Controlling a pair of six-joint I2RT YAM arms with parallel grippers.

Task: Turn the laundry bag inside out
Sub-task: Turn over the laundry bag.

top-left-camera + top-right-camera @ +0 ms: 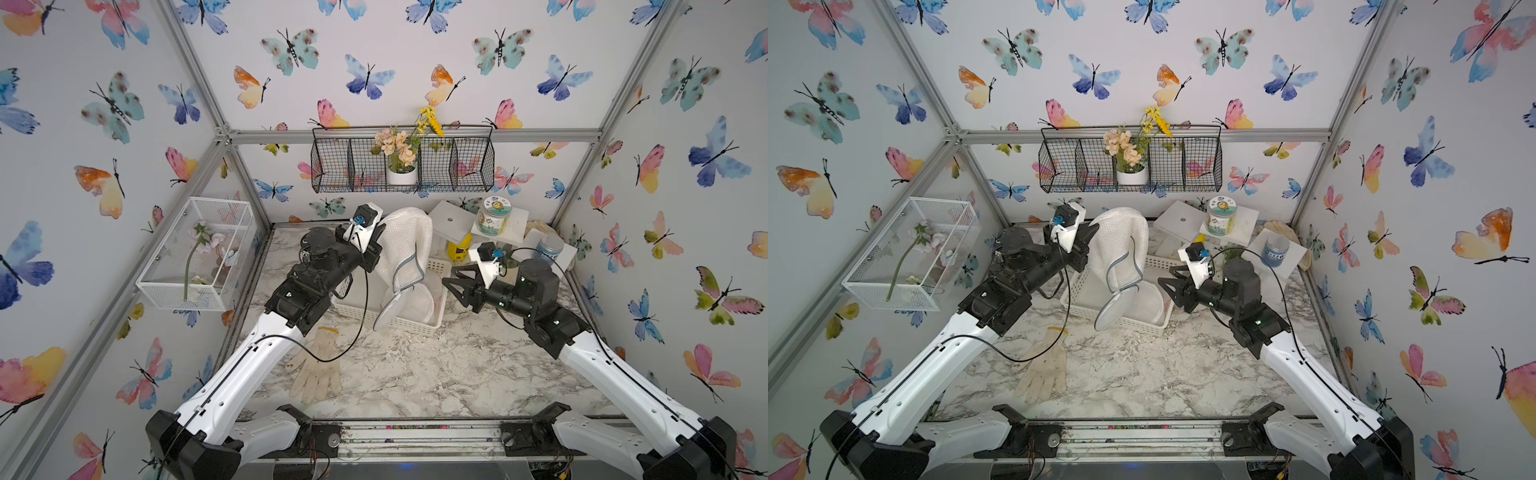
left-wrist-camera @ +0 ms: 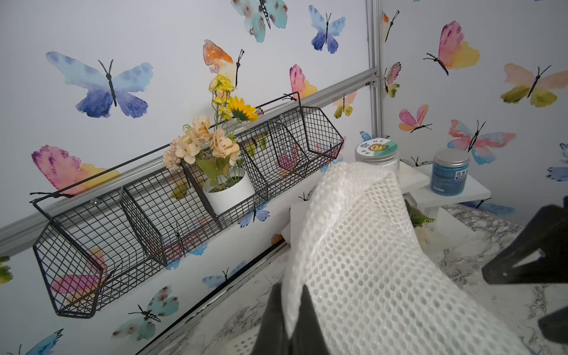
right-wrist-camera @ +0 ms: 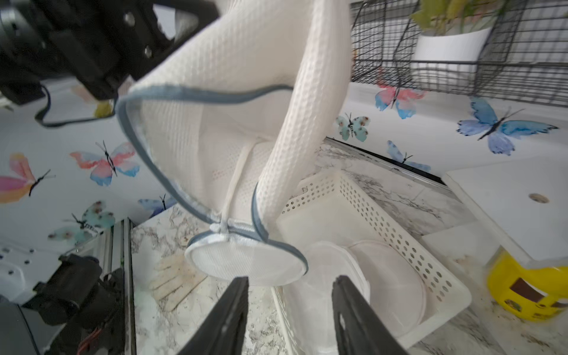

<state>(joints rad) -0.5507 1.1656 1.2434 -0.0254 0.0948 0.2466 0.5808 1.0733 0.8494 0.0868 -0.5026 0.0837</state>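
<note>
Glove lies toward the front edge of the bench; mid-bench sits a white perforated basket. Right gripper, half open and empty, faces the laundry bag hanging over the basket, pinched at its top by the closed left gripper.

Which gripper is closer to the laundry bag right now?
Left. The left gripper has its jaws shut on the mesh of the laundry bag, holding it above the white basket. The right gripper is apart from it, jaws open, facing its hanging round end.
</note>
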